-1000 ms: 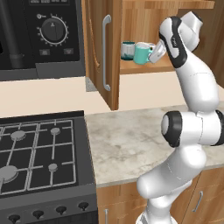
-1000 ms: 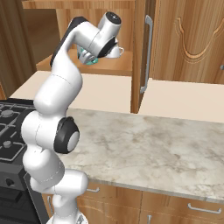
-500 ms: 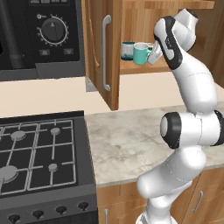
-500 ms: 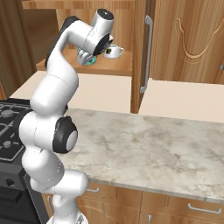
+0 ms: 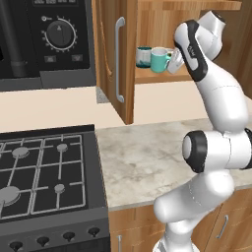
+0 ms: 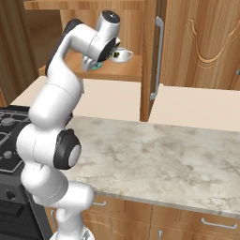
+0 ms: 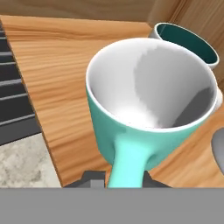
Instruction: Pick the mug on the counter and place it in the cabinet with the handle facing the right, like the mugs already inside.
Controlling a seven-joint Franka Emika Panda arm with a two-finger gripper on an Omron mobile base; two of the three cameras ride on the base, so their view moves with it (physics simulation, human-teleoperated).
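Note:
The mint mug (image 7: 148, 109) stands upright on the cabinet shelf (image 7: 65, 65), beside the dark teal mug (image 7: 188, 41). Its loop handle (image 7: 129, 162) points at the hand and runs down between the two dark finger tips of my gripper (image 7: 124, 177), which is shut on it. From the left base view the mint mug (image 5: 160, 60) sits right of the dark teal mug (image 5: 143, 56), with my hand reaching in from its right. The white mug with the dark band (image 6: 121, 55) stands just right of my hand, and a sliver of the mint mug (image 6: 96, 67) shows below my hand.
The cabinet door (image 5: 118, 59) with its silver bar handle (image 5: 117, 59) stands open to the left of the shelf. Below lie the marbled counter (image 5: 147, 157) and a gas hob (image 5: 44, 167). Another shut cupboard (image 6: 206, 42) is on the right.
My wrist and upper arm have swung a little to the left at the shelf. The mint mug stays at the same spot on the shelf.

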